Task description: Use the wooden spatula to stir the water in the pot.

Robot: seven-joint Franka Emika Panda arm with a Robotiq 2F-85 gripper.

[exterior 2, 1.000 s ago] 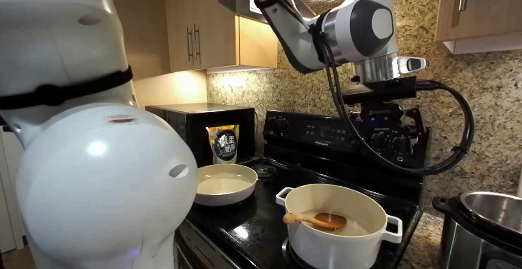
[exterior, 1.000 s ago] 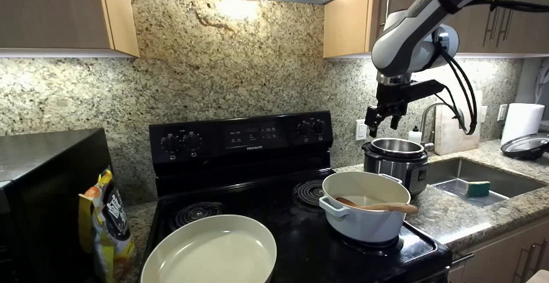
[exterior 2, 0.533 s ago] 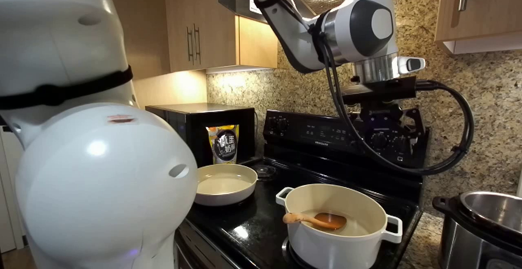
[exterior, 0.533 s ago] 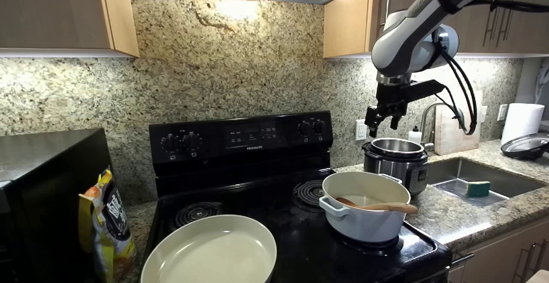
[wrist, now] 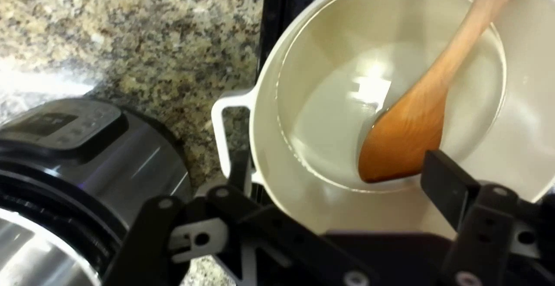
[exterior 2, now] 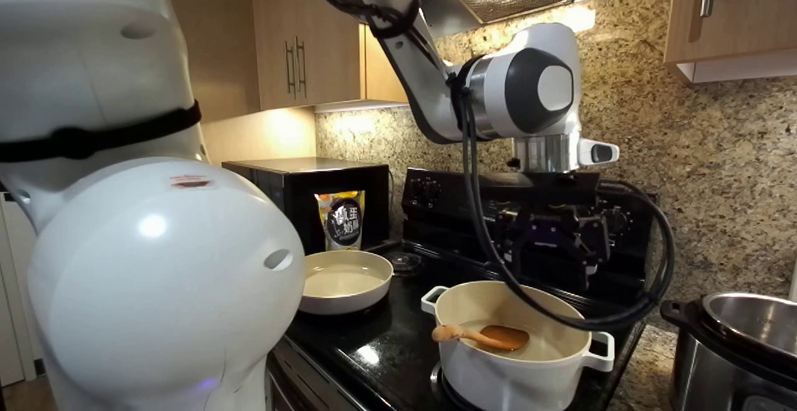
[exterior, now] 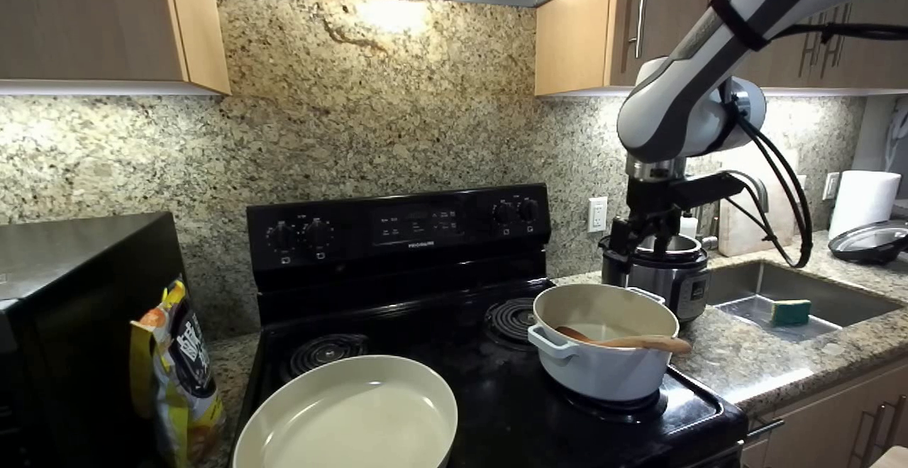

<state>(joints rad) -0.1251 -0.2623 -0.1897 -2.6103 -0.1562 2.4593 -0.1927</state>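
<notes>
The white pot (exterior: 603,376) sits on a front burner, holding shallow clear water (wrist: 329,104). The wooden spatula (exterior 2: 492,339) leans in it: its broad wet blade lies in the water, and its handle crosses the rim and sticks out over the edge, visible in both exterior views. My gripper (wrist: 340,171) points down above the pot's back side, fingers spread wide with nothing between them. In the wrist view one of its fingers (wrist: 451,186) overlaps the blade's corner; I see no sign of contact. The other fingertip lies over the pot's side handle.
A steel cooker (exterior: 691,294) stands close beside the pot on the counter, under the gripper's side in the wrist view. A shallow cream pan (exterior: 355,418) occupies the stove's other side. Behind are the black control panel (exterior: 454,223) and granite wall. A sink (exterior: 851,301) lies beyond the cooker.
Over the last half second my arm has come down toward the pot, shifting leftward in an exterior view. Before that it stood still. Pot and spatula have stayed put; the gripper remains open.
</notes>
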